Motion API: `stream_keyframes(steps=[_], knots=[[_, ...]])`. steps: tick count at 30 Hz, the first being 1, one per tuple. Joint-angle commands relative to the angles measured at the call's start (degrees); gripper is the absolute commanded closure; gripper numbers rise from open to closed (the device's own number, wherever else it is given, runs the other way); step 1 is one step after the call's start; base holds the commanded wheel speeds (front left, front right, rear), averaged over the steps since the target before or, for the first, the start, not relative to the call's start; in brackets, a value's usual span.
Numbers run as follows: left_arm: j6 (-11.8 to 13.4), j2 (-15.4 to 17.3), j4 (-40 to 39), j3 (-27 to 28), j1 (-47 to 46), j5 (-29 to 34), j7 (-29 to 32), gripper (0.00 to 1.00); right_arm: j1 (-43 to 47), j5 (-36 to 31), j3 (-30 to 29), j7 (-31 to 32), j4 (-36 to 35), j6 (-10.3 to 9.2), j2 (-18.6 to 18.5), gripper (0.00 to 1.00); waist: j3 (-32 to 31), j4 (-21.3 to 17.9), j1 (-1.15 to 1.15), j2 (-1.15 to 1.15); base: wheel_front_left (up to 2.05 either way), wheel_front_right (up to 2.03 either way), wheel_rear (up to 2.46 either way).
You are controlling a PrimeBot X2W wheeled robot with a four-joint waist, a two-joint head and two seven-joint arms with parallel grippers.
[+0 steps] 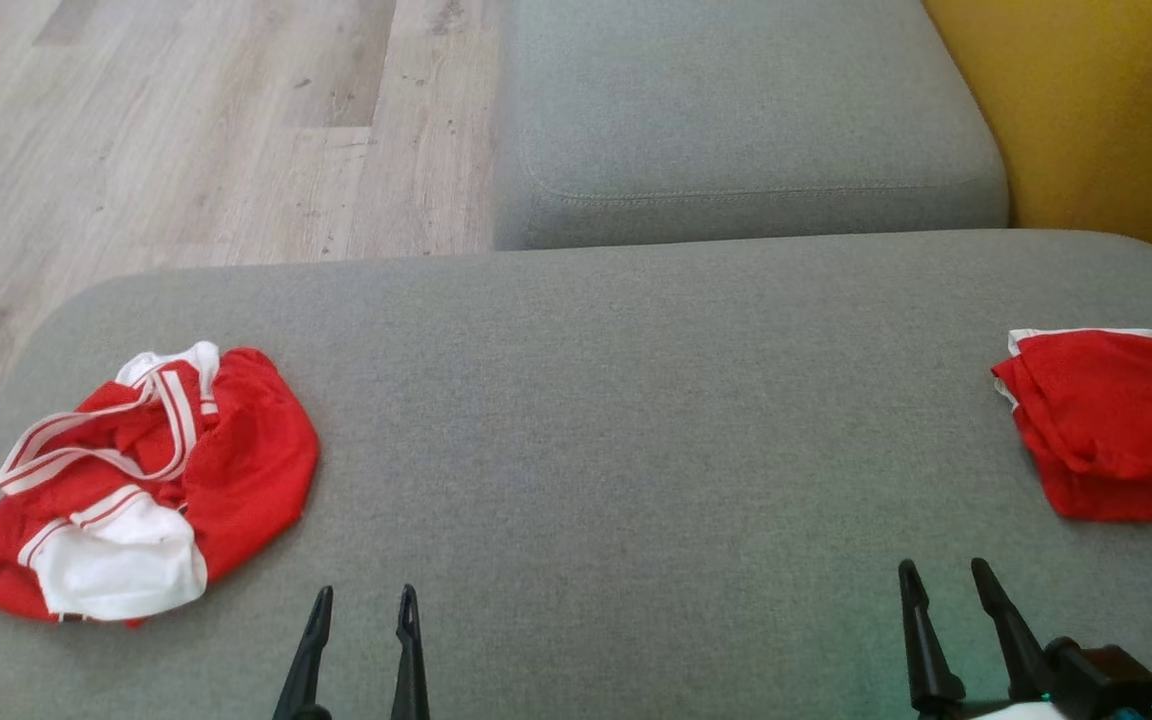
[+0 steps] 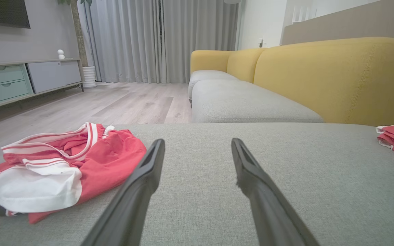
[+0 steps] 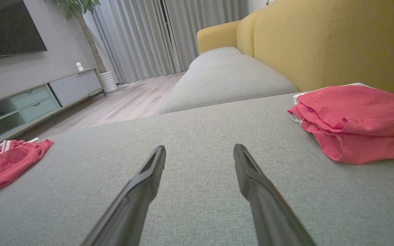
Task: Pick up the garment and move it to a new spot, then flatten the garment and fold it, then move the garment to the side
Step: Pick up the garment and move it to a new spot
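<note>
A crumpled red and white garment [image 1: 141,485] with striped trim lies in a heap at the left end of the grey sofa cushion [image 1: 616,420]. It also shows at the left in the left wrist view [image 2: 60,169] and at the far left in the right wrist view [image 3: 7,162]. My left gripper [image 1: 364,598] stands open near the cushion's front edge, just right of the heap and apart from it, nothing between its fingers. My right gripper [image 1: 944,570] is open at the lower right, also empty. Between my left gripper's [image 2: 197,143] fingers and my right gripper's [image 3: 199,149] fingers lies bare cushion.
A folded red garment [image 1: 1111,425] rests at the cushion's right end, near my right gripper, seen too in the right wrist view [image 3: 357,119]. A second grey seat cushion [image 1: 736,120] lies beyond. A yellow backrest [image 1: 1096,110] rises on the right. Wooden floor [image 1: 186,130] lies left.
</note>
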Motion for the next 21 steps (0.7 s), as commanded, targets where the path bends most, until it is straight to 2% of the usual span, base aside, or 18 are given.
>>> stream_keyframes(steps=[1,12,17,21], knots=[[-0.1,-0.3,-1.7,2.0,-2.9,0.5,-0.3,0.0,-1.7,-0.3,1.1,-0.7,-1.8,-0.05,-0.4,0.0,-0.1,-0.1,0.0,0.0,0.0,0.0,0.0],[-0.3,-0.3,-1.4,2.1,-3.3,0.5,-0.3,0.0,-1.3,-0.3,0.7,-0.7,-1.8,-0.05,-0.2,0.0,-0.4,0.3,0.0,0.0,0.0,0.0,0.0],[-0.5,-0.3,-1.2,2.4,-3.6,0.9,-0.3,0.0,-1.0,0.0,1.2,-0.7,-1.8,-0.05,-0.2,0.0,-0.5,2.8,0.0,0.0,0.0,0.0,0.0],[-0.7,-0.3,-1.1,2.6,-3.9,1.3,-0.3,0.0,-0.8,0.8,2.0,-0.7,-1.7,-0.05,-0.2,0.0,-0.5,6.4,0.0,0.0,0.0,0.0,0.0]])
